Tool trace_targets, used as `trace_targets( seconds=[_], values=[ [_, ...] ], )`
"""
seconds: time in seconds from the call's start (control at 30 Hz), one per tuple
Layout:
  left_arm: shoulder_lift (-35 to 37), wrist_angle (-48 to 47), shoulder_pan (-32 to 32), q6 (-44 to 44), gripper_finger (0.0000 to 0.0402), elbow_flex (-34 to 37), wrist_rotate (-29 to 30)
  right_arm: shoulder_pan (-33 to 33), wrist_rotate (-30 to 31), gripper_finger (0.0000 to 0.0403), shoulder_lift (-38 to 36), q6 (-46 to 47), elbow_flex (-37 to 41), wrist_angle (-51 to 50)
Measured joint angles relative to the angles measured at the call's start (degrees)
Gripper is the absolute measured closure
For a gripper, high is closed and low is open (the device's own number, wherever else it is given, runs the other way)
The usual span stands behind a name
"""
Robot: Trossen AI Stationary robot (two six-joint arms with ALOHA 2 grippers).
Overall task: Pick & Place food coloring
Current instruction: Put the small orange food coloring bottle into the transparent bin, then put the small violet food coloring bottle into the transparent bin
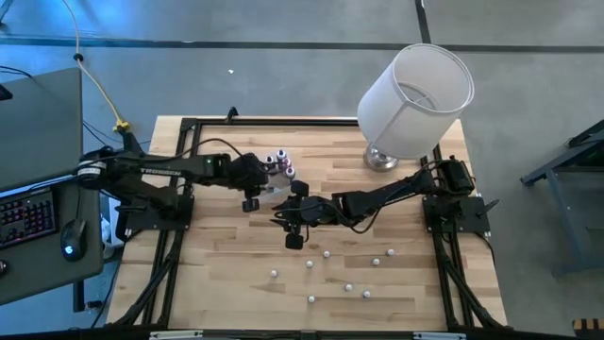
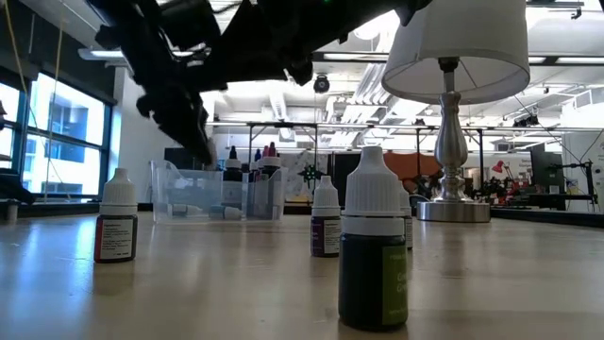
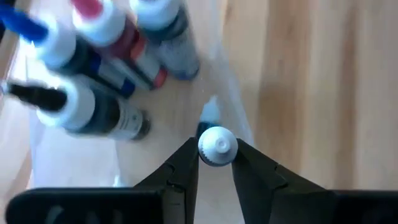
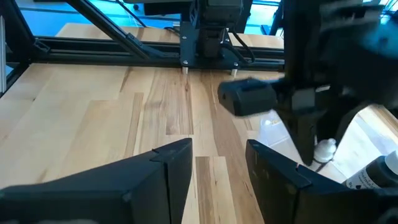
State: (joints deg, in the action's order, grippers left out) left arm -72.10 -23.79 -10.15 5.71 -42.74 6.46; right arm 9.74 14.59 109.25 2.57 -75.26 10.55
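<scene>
Holding a small white-capped bottle [image 3: 217,146] between its fingers, the left gripper [image 3: 216,163] hangs over the clear tub [image 3: 233,118], bottle standing upright. The right gripper [image 4: 219,163] waits beside it, open and empty.

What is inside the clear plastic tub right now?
The clear plastic tub holds upright small bottles with pink, blue and dark tops. The left gripper has a white-capped bottle between its fingers over it. The tub's floor beneath them is partly visible.
</scene>
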Motion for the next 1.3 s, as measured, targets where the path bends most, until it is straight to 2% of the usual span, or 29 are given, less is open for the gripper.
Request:
trace_targets(
  seconds=[0.3,0.43,0.6,0.7,0.87,0.93,1.03,1.17,1.3],
  values=[
    [-7.0,1.7,0.0,0.0,0.0249,0.0,0.5,0.0,0.0,0.0259,0.0,0.0,0.0,0.0],
    [-6.9,0.3,0.0,-1.8,0.024,-1.1,1.1,0.0,0.0,0.0259,0.0,0.1,0.0,1.1],
    [-4.5,-12.3,0.0,-2.5,0.0239,-9.7,1.4,0.0,0.0,0.0259,0.0,-0.1,0.0,1.6],
    [-2.7,-21.0,0.0,-2.6,0.0239,-16.2,1.4,0.0,2.1,0.0259,0.0,-1.6,0.0,1.3],
    [2.9,-29.0,0.0,-3.3,0.0239,-25.0,-1.7,0.0,2.8,0.0259,0.0,-0.3,0.0,-1.7],
    [6.2,-29.6,0.1,-3.3,0.0239,-26.1,-1.7,-0.1,0.1,0.0259,0.0,1.8,0.0,-5.3],
    [11.9,-30.4,0.0,-3.7,0.0239,-24.8,-1.9,0.0,-8.0,0.0259,0.0,5.2,0.0,-11.5],
    [21.5,-26.9,0.0,-6.6,0.0239,-17.5,-3.6,0.8,-18.4,0.0259,0.0,9.0,0.0,-19.2],
    [29.1,-20.0,0.0,-9.2,0.0239,-7.7,-6.1,2.0,-29.5,0.0259,0.0,5.7,0.0,-19.3]
  ],
)
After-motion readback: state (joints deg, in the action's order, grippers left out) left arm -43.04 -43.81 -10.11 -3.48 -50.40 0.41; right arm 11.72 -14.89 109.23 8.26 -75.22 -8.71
